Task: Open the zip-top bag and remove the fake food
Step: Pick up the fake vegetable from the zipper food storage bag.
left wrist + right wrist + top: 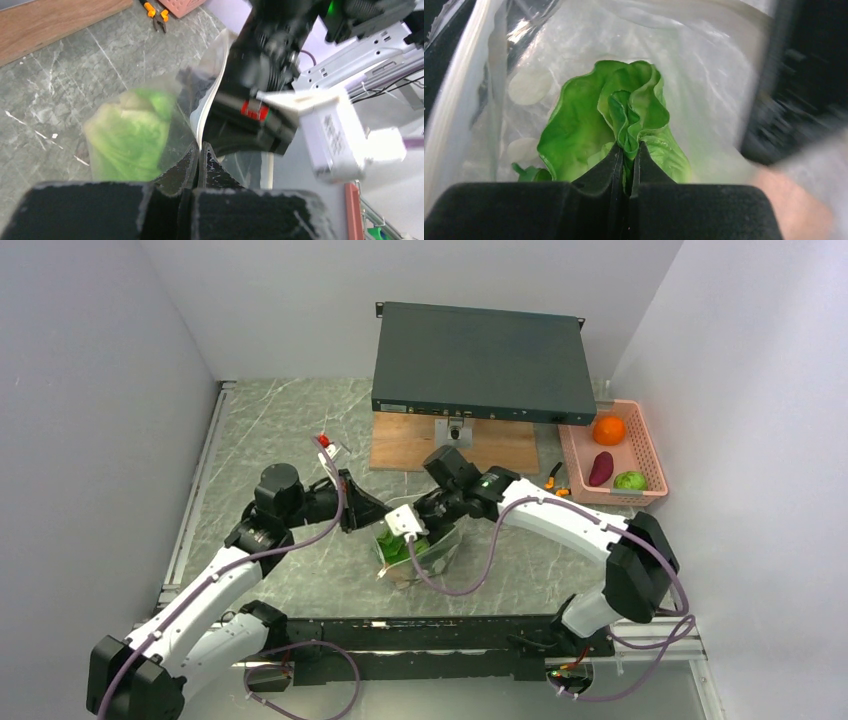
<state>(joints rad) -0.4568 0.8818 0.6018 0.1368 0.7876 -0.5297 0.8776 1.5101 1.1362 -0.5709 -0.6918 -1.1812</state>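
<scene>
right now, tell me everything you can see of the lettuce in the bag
The lettuce is a bright green, glossy plastic leaf with ruffled, wavy edges and deep folds down its middle. It lies inside the clear zip-top bag, whose white-dotted film surrounds it. The right pincer reaches into the bag and is shut on a central fold of the leaf. The leaf's lower end is hidden behind that pincer.

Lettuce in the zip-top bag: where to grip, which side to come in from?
Pinch the lettuce at its central ruffled fold, coming in through the open mouth of the zip-top bag. The leaf is thin and wavy, and that fold points toward the mouth, so narrow jaws fit across it. The right gripper is shut there; the left gripper pinches the bag's rim.
</scene>
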